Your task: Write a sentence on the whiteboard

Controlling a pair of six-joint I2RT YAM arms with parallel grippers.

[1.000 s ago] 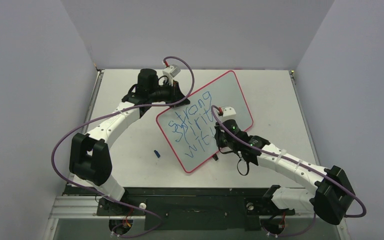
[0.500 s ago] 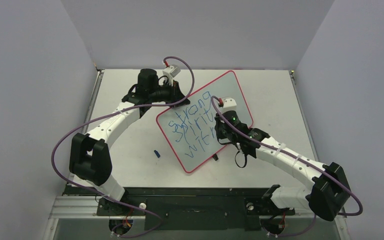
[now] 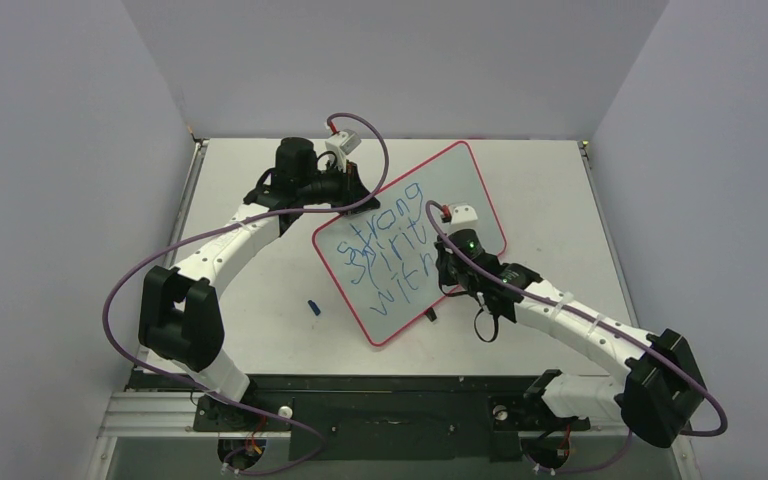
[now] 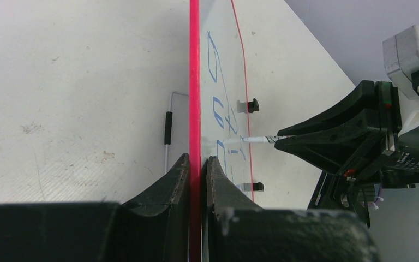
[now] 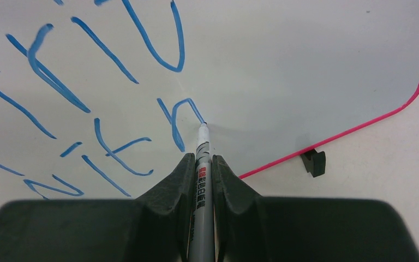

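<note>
The whiteboard [image 3: 465, 185], red-rimmed, lies askew mid-table. On it the sentence [image 3: 385, 250] runs in blue over three lines, the last one reading "with". My left gripper [image 3: 352, 204] is shut on the board's red rim [image 4: 195, 82], one jaw on each face [image 4: 198, 159]. My right gripper [image 3: 448, 270] is shut on a grey marker [image 5: 201, 180]. The marker's tip touches the board at the foot of the "h" [image 5: 180, 117]. In the left wrist view the marker [image 4: 245, 140] meets the board's face from the right.
A small blue marker cap [image 3: 313, 307] lies on the table left of the board. Black clips [image 5: 313, 162] sit at the board's rim, and a thin wire stand [image 4: 167, 128] lies behind it. Grey walls close in the table on three sides.
My right gripper has moved right along the third line with the marker, and an "h" has appeared after "wit". The left arm and the board have stayed still.
</note>
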